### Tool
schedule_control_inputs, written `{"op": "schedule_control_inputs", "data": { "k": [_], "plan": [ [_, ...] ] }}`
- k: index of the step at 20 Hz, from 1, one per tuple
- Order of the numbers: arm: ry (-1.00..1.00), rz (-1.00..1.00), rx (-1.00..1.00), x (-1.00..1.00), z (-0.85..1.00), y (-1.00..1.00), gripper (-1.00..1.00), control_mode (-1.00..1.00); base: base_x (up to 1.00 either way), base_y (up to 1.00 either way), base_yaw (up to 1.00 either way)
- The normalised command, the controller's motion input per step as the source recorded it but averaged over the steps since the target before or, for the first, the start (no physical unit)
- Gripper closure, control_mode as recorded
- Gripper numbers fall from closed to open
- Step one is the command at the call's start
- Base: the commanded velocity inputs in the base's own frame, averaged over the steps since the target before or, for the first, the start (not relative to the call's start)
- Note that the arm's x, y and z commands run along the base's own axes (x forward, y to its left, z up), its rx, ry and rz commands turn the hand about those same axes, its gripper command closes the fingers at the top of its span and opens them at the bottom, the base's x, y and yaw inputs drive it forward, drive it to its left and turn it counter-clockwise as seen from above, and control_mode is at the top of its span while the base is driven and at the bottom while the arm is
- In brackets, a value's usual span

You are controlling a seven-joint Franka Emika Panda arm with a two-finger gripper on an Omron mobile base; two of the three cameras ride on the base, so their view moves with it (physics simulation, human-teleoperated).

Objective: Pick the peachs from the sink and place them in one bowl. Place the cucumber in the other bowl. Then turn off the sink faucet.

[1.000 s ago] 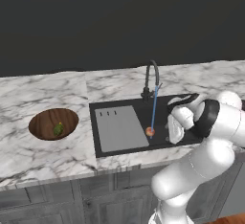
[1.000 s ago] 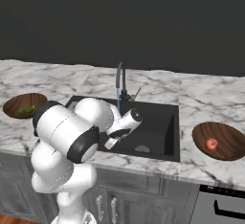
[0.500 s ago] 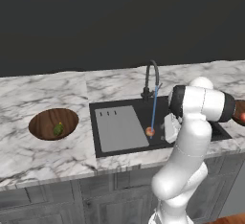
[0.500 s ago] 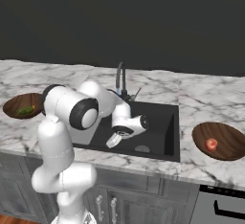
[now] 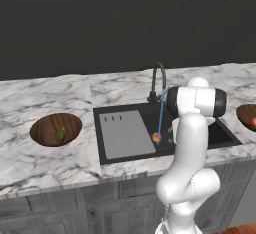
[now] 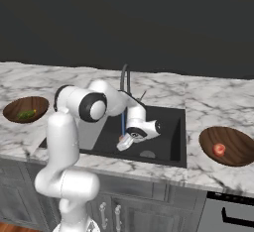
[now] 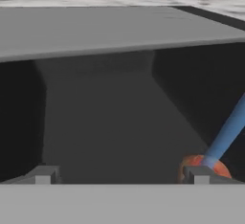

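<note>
One peach lies on the floor of the black sink, right under the blue water stream running from the faucet. My gripper is low inside the basin, open, just beside this peach. In the hand view the peach sits right behind one of the fingertips, not between the two. The other peach rests in the right bowl. The cucumber lies in the left bowl.
The grey ribbed drainboard covers the sink's left part. The faucet's arched spout stands just behind my arm. Marble counter runs on both sides, with cabinet fronts below.
The arm has moved from above the sink's middle down into the basin, and the open gripper has come close beside the peach under the water stream. The bowls and fruit have not moved.
</note>
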Motion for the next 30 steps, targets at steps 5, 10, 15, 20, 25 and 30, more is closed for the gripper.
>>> {"op": "schedule_control_inputs", "data": {
  "k": [5,10,15,20,25,30],
  "plan": [
    [0.00,0.00,0.00,0.29,-0.43,0.05,-1.00,-1.00,0.00,0.00,0.00],
    [0.00,0.00,0.00,0.30,-0.29,0.00,-1.00,-1.00,0.00,0.00,0.00],
    [0.00,0.00,0.00,0.35,-0.19,0.00,-1.00,-1.00,0.00,0.00,0.00],
    [0.00,0.00,0.00,0.35,-0.27,0.00,-1.00,-1.00,0.00,0.00,0.00],
    [0.00,0.00,0.00,0.33,-0.27,0.00,-1.00,-1.00,0.00,0.00,0.00],
    [0.00,0.00,0.00,0.32,-0.27,0.03,-1.00,-1.00,0.00,0.00,0.00]
  ]
}}
